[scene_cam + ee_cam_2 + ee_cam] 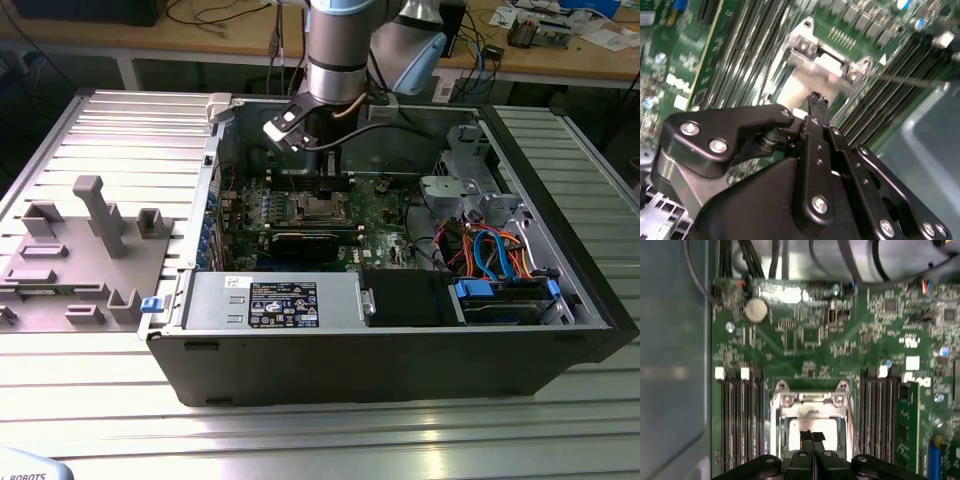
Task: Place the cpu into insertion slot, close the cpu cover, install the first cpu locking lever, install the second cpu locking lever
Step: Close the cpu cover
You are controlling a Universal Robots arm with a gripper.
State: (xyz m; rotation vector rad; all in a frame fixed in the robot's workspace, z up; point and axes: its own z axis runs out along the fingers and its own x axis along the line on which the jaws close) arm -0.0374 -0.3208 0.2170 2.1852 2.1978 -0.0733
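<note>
The end effector (812, 435), fingertips pressed together with nothing pinched, is positioned directly over the cpu cover (812, 411).

Slotted aluminium table (90, 130) stretching wide under even light, wooden workbench (80, 35) along the back, loose cables (215, 12) strewn over it, papers (610, 38) at the exterior view's right.

A ribbed metal table (320, 430) carries an open computer case (380, 370) and a grey fixture block (95, 215).
</note>
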